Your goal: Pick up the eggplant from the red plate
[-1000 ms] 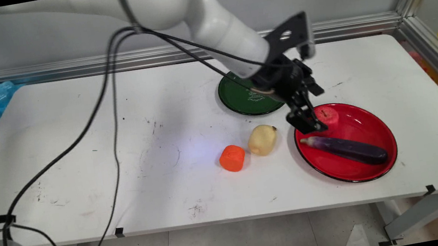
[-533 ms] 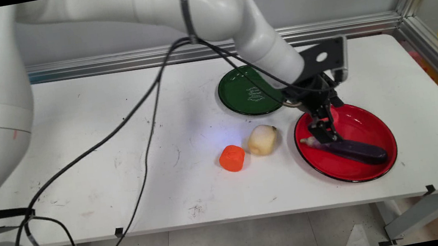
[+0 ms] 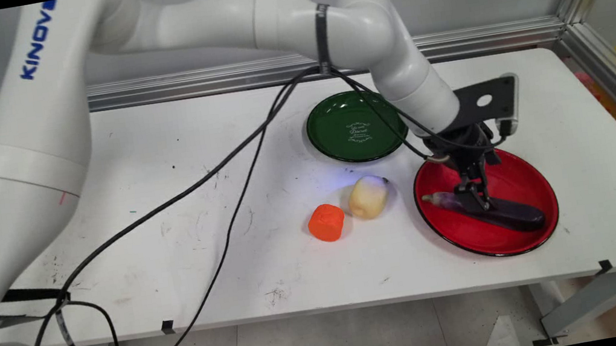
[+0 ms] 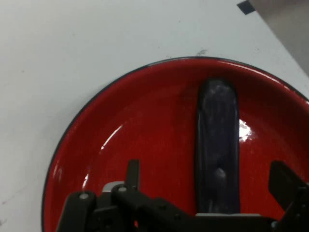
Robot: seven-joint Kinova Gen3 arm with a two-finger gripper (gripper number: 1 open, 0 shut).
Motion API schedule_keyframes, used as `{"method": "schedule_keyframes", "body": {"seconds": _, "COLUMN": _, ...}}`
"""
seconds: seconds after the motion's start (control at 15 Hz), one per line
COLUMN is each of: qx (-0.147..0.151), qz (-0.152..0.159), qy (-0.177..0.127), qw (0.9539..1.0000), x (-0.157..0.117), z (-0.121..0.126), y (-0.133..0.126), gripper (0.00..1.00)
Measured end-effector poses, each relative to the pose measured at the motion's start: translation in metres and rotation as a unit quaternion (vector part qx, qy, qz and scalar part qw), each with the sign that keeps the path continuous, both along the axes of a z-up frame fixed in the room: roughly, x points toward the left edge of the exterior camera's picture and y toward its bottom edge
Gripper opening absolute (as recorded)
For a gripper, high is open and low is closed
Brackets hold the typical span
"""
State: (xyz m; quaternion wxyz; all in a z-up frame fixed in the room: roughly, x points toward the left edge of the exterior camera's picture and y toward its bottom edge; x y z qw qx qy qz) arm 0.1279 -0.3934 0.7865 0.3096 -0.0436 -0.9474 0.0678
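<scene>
Purple and glossy, the eggplant (image 3: 494, 211) lies across the red plate (image 3: 541, 223) at the desk's (image 3: 159, 158) right side, and the gripper (image 3: 474, 200) hangs low over its stem half, its fingers spread to either side of the fruit in the hand view without pinching it. Judging from this alone, the arm stands at the point of a grasp, which would call for the fingers to come down around the eggplant's body and press together. An orange block (image 3: 327, 222) and a pale yellow fruit (image 3: 368, 197) sit just left of the plate, with a green plate (image 3: 351, 127) behind them.
</scene>
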Motion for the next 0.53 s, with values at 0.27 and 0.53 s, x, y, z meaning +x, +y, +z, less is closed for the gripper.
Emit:
{"method": "schedule_keyframes", "body": {"seconds": 0.27, "qx": 0.007, "qz": -0.012, "qy": -0.01, "qw": 0.9999, "x": -0.016, "z": -0.015, "y": -0.009, "gripper": 1.0}}
{"method": "schedule_keyframes", "body": {"seconds": 0.53, "qx": 0.012, "qz": -0.02, "qy": -0.016, "qw": 0.9996, "x": -0.026, "z": -0.024, "y": -0.017, "gripper": 0.0}}
